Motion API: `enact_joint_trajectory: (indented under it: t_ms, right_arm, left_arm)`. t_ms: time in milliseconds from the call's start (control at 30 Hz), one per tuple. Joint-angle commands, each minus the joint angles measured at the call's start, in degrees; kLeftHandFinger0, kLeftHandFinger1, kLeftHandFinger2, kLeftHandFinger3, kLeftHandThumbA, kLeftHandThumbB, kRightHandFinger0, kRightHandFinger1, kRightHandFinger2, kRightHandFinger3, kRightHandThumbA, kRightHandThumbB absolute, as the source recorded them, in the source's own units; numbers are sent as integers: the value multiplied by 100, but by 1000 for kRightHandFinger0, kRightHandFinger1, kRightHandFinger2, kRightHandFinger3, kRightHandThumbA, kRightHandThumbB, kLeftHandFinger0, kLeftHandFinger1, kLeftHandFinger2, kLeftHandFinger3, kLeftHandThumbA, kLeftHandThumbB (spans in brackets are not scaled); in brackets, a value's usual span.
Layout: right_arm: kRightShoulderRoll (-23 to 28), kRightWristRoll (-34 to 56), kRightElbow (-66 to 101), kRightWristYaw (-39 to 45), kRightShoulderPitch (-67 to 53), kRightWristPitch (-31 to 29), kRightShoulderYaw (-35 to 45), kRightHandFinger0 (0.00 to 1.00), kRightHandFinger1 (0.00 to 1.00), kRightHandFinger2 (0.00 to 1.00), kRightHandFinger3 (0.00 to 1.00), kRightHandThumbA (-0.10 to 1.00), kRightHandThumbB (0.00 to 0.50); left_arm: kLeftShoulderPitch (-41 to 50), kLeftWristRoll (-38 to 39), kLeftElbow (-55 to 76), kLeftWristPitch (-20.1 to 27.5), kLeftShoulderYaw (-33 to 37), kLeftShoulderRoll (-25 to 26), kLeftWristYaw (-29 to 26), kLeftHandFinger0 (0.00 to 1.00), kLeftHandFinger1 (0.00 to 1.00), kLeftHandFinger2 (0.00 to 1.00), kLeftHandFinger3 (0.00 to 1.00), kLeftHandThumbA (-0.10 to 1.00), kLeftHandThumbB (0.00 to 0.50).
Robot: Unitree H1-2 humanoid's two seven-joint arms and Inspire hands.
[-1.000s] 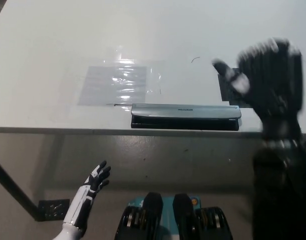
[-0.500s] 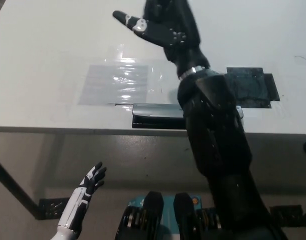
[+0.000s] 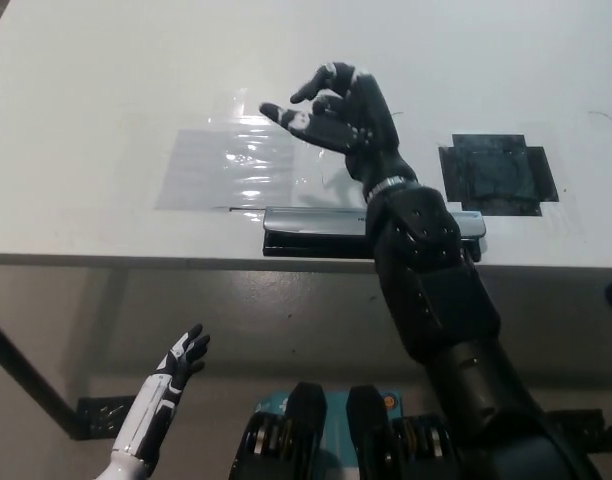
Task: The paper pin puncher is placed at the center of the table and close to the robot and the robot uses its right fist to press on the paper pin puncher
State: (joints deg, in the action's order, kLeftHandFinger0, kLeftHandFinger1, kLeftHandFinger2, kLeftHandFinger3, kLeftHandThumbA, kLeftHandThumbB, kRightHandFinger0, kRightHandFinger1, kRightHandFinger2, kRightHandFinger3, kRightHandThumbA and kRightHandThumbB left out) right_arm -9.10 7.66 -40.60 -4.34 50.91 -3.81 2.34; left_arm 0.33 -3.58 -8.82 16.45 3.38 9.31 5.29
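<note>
right hand [image 3: 336,115] half curled above puncher [image 3: 316,230]

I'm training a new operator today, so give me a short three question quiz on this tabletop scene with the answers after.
1. True or false: the right hand is pressing on the paper pin puncher.
2. Multiple choice: what lies on the table to the picture's right of the puncher's far end? A) a dark square patch B) a red cup C) a pair of scissors
3. Fill in: the white left hand rests below the table's ____ edge, with its fingers apart.

Key:
1. False; it is raised above the table beyond the puncher, its fingers curled but not closed into a fist.
2. A, the dark square patch.
3. Near.
</note>
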Motion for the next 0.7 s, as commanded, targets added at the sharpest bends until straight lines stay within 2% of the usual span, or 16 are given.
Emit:
enact_joint_trajectory:
  t_ms: [0,33,167,233,300,333,367,400,467,500,533,567,667]
  right_arm:
    - [43,14,-22,67,42,-547,79,0,69,346,315,1000,95]
    - [49,29,-36,84,-5,-575,89,0,71,345,315,1000,95]
    - [109,-49,-223,77,-135,-771,67,0,67,328,280,1000,96]
    - [100,7,-356,100,-267,-809,102,0,36,277,230,1000,104]
    - [123,32,-492,132,-360,-873,126,0,33,269,224,1000,104]
    - [128,20,-567,88,-354,-835,136,5,50,278,224,1000,132]
    - [109,-37,-756,8,-392,-899,129,1,56,286,225,1000,122]
    - [98,-51,-877,17,-436,-1006,120,0,93,345,278,1000,104]
    - [72,-50,-1153,73,-594,-1191,104,0,128,384,336,1000,73]
    - [53,-29,-1361,94,-616,-1355,117,0,112,351,304,1000,59]
    - [2,42,-1668,113,-664,-1489,171,0,84,291,206,1000,57]
    - [-3,50,-1713,116,-676,-1524,178,0,68,271,171,1000,56]
    - [-100,-15,-2606,99,-811,-1774,156,0,33,277,148,1000,71]
  left_arm:
    - [-92,-107,139,104,-6,130,40,1000,1000,1000,1000,1000,262]
    - [-96,-117,132,111,-8,126,32,1000,1000,1000,1000,1000,256]
    - [-143,-153,127,67,-8,125,26,1000,1000,1000,1000,1000,293]
    - [-111,-167,167,46,-9,154,43,1000,1000,1000,1000,1000,288]
    - [-155,-127,129,76,-18,150,52,1000,1000,1000,1000,1000,251]
    - [-200,-112,100,83,-27,151,51,1000,1000,1000,1000,1000,259]
    - [-233,-117,87,81,-41,163,42,1000,1000,1000,1000,1000,267]
    - [-222,-126,98,68,-42,164,36,1000,1000,1000,1000,1000,286]
    - [-146,-158,129,55,-24,161,34,1000,1000,1000,1000,1000,297]
    - [-143,-149,129,42,-18,169,52,1000,1000,1000,1000,1000,297]
    - [-113,-113,160,8,-9,187,94,1000,1000,1000,1000,1000,287]
    - [-101,-111,163,6,-5,188,100,1000,1000,1000,1000,1000,287]
    - [-94,-116,167,-12,-7,177,86,1000,1000,1000,1000,1000,286]
